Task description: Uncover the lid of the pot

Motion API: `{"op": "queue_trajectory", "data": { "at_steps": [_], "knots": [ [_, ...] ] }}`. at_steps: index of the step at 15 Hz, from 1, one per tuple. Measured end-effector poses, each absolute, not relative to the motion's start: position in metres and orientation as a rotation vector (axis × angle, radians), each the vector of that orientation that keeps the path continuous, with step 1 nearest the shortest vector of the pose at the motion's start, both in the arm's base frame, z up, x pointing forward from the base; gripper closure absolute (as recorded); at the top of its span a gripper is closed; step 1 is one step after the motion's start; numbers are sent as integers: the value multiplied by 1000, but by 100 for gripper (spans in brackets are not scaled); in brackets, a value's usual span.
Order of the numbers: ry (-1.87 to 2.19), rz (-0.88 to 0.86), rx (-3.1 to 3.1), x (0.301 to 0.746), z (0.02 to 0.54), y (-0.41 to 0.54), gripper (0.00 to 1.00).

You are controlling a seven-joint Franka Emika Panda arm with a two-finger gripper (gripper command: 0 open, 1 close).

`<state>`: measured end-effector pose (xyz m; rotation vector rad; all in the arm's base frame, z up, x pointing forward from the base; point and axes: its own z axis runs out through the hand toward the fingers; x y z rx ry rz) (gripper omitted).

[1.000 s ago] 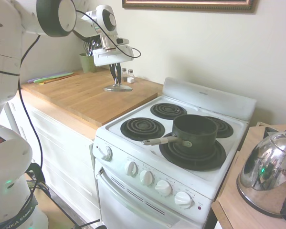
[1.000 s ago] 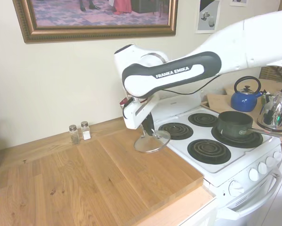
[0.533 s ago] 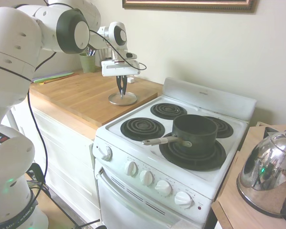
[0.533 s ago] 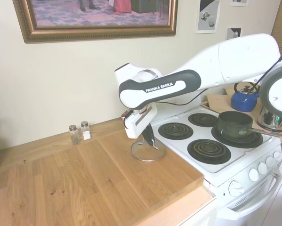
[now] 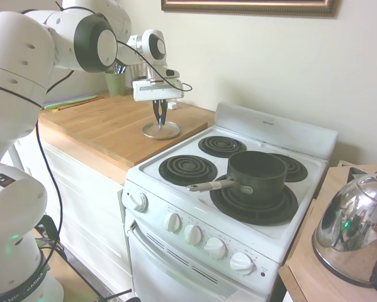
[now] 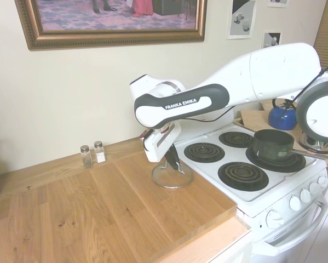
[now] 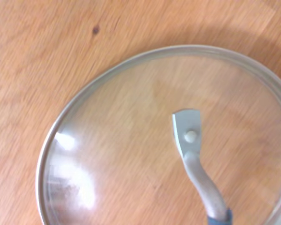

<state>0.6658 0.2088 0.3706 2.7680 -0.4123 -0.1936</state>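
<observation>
Lid down on the desk, pot bare on the stove!

The lid (image 5: 161,130) lies flat on the wooden desk (image 5: 106,126); the claw (image 5: 160,121) grips its loop handle. The pot (image 5: 256,175) sits uncovered, well apart — only letting go seems left.

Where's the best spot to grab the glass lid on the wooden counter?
Probably the arched metal handle on top of the lid, coming straight down from above. The lid lies flat on the wooden counter, so its thin rim gives little to pinch, while the raised loop fits between two fingers.
</observation>
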Motion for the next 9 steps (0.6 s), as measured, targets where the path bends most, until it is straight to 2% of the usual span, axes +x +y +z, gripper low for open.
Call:
{"op": "queue_trajectory", "data": {
  "at_steps": [6, 9],
  "knots": [
    [-388, -160, 2777, 662, 385, 216, 0],
    [-341, -2, 2779, 645, 416, 232, 0]
  ]
}}
